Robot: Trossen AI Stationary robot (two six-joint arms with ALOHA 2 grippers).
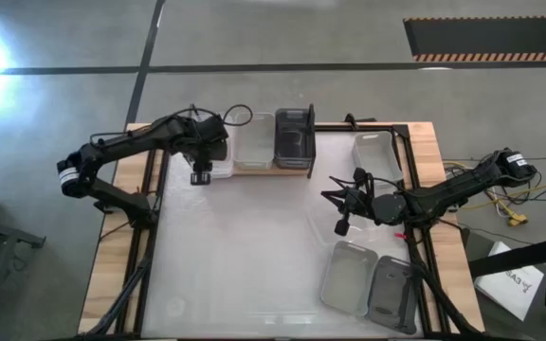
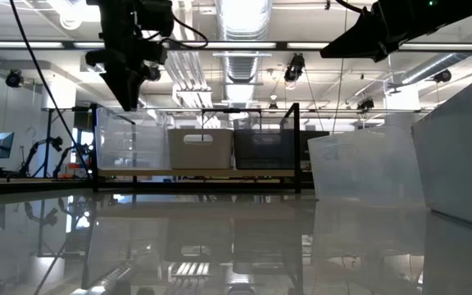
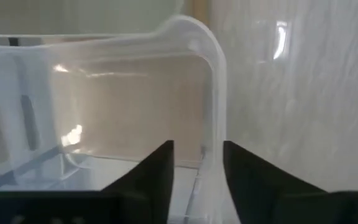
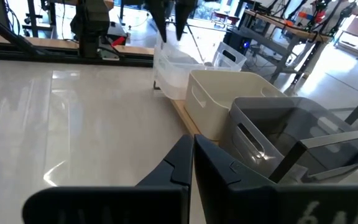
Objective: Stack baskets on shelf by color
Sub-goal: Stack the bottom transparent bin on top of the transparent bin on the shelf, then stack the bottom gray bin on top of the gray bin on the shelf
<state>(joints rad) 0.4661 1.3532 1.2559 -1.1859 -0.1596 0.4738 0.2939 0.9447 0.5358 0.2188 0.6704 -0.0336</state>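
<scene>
Three baskets lined up on the shelf (image 1: 254, 171), left hand at the translucent one.

The left hand (image 3: 197, 171) is seen slightly parted astride the rim of the translucent white basket (image 3: 123, 99), beside the light grey basket (image 1: 253, 142) and dark grey basket (image 1: 294, 137). The right hand (image 4: 192, 163) is held closed above the table (image 1: 245, 256), gripping nothing.

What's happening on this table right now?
The left gripper is at the shelf, its fingers either side of the wall of a translucent white basket that sits beside a light grey basket and a dark grey basket. The right gripper hangs shut over mid-table. More baskets wait on the table's right.
</scene>
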